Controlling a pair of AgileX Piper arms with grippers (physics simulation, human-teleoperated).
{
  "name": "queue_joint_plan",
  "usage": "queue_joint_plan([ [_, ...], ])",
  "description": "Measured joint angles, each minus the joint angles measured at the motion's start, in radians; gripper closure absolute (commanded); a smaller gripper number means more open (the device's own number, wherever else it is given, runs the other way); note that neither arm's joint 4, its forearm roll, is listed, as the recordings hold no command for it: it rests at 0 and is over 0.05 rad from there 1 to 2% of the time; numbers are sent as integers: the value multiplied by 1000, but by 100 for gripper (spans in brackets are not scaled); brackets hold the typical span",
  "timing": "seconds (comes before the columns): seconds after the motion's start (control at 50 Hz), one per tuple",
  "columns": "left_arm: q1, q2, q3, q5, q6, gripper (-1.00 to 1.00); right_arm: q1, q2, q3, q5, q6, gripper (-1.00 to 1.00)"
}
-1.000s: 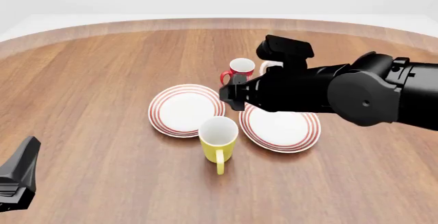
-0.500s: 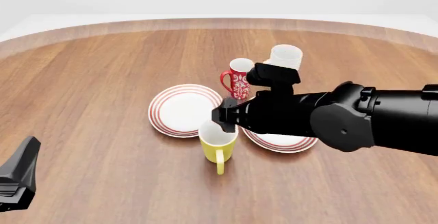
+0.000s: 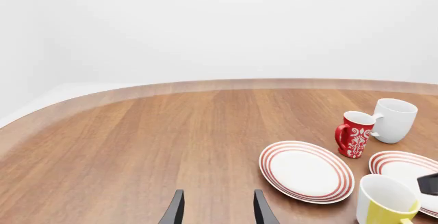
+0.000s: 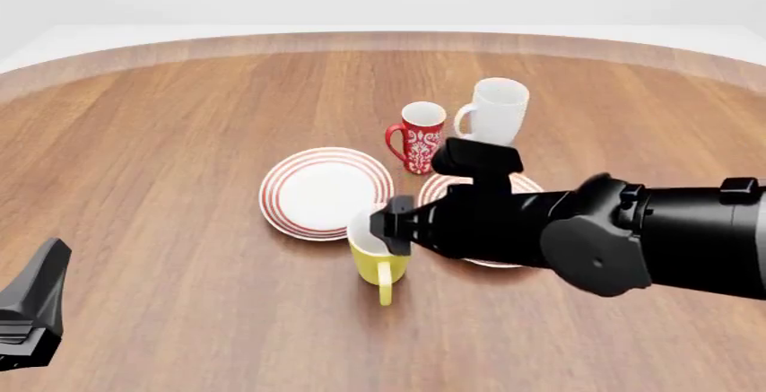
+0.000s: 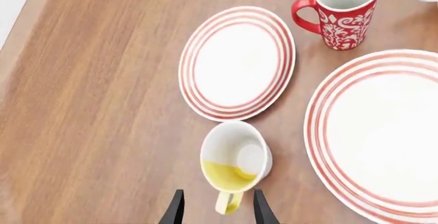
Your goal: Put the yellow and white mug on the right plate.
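Note:
The yellow and white mug (image 4: 380,266) stands upright on the table, in front of the gap between the two plates, handle toward the near edge. In the right wrist view the mug (image 5: 236,165) lies just ahead of my open right gripper (image 5: 216,211), with its handle between the two fingers. In the front view the right gripper (image 4: 389,223) hovers over the mug's rim and hides part of it. The right plate (image 5: 383,131) is empty; my right arm covers most of it in the front view (image 4: 530,184). My left gripper (image 3: 217,211) is open and empty, far to the left (image 4: 30,316).
The left plate (image 4: 323,192) is empty, just left of the mug. A red mug with white pattern (image 4: 419,136) and a larger white mug (image 4: 493,112) stand behind the plates. Both show in the left wrist view, the red mug (image 3: 354,134) left of the white one (image 3: 395,120).
My right gripper has come down and toward the near side, from above the red mug to the yellow mug's rim. The white mug is uncovered. The left arm has not moved.

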Motion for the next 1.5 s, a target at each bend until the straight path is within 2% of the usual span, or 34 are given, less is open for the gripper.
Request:
queue_joint_plan([
  [0.72, 0, 0, 0, 0, 0, -100, 23, 91, 116, -192, 78, -100],
  [1.5, 0, 0, 0, 0, 0, -100, 74, 252, 138, -356, 146, -100],
])
